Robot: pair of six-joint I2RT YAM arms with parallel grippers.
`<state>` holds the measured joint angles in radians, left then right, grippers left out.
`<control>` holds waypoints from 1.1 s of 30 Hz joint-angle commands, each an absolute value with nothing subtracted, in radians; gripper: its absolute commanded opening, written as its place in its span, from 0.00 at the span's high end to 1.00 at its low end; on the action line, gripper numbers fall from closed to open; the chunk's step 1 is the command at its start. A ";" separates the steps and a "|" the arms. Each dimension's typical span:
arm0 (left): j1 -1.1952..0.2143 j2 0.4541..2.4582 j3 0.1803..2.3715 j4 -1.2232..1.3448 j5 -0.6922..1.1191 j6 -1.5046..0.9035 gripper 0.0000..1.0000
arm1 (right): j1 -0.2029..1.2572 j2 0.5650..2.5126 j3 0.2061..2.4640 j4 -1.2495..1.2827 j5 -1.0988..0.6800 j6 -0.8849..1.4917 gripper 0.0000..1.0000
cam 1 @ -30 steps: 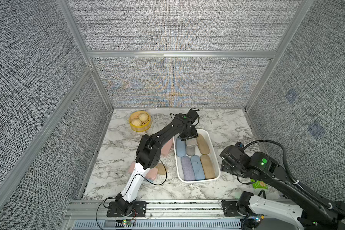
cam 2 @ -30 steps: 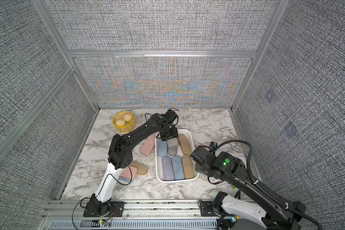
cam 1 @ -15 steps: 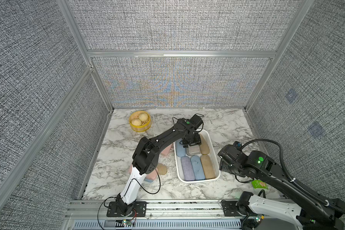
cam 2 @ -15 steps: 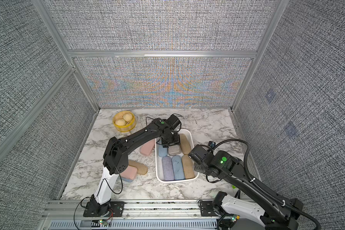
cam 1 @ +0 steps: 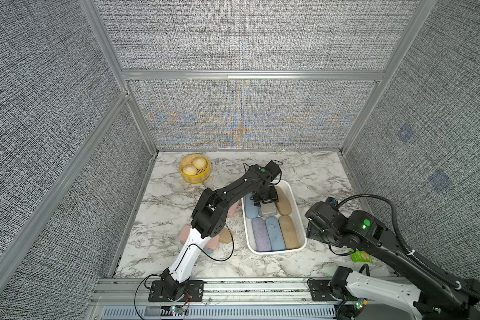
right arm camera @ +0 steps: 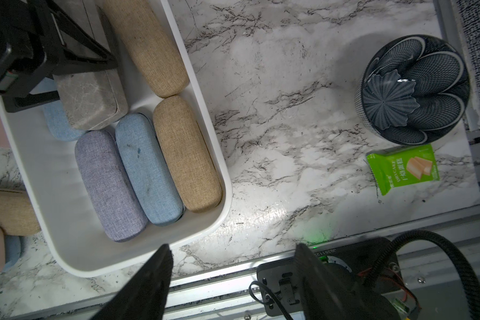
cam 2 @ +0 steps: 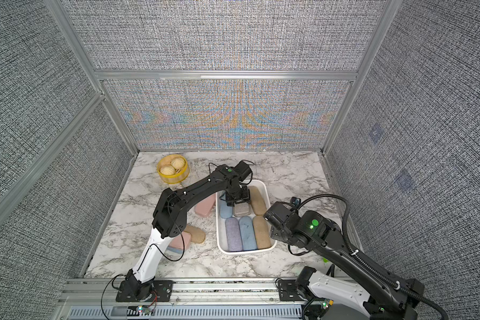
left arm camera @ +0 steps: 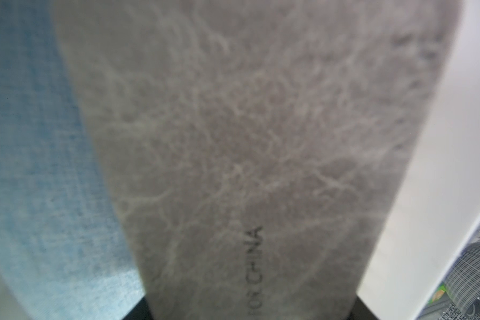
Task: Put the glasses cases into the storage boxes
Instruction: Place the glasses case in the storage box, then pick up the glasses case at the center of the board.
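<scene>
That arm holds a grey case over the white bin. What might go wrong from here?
1. The grey case in the left tool seems to overlap the light blue case; released now, it may stay tilted on top.
2. The gap beside the tan case looks tight, so pushing down might jam it in the white bin.
3. The pink case lies close under the left arm and could get knocked.

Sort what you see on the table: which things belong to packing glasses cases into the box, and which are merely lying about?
Belongs: white bin; grey case, lavender case and others inside it; pink case and tan case still outside.
Lying about: yellow steamer basket with buns; patterned bowl; green snack packet.
</scene>
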<state>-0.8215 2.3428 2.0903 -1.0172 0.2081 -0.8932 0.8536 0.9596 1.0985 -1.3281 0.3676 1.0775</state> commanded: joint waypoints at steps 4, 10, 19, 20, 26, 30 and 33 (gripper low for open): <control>-0.815 2.350 2.088 -1.025 0.248 -0.884 0.25 | 0.854 0.983 1.114 -1.335 0.364 1.082 0.29; -0.814 2.299 2.069 -0.973 0.253 -0.879 0.01 | 0.863 1.014 1.164 -1.352 0.363 1.057 0.28; -0.808 2.113 2.031 -0.989 0.146 -0.854 0.01 | 1.008 1.150 1.319 -1.342 0.425 1.007 0.27; -0.807 2.067 2.013 -0.998 0.113 -0.845 0.01 | 1.030 1.169 1.343 -1.317 0.425 0.988 0.27; -0.768 1.699 1.744 -0.983 -0.128 -0.786 0.00 | 1.130 1.341 1.467 -1.133 0.348 0.811 0.27; -0.715 1.390 1.446 -0.912 -0.296 -0.778 0.01 | 1.202 1.541 1.602 -1.027 0.285 0.649 0.28; -0.578 1.206 1.246 -0.866 -0.208 -0.768 0.01 | 1.235 1.696 1.712 -0.970 0.224 0.526 0.30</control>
<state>-0.6575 1.2991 1.3602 -0.9104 -0.1780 -0.7891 1.2144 1.6146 1.6485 -1.0653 0.2981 0.6945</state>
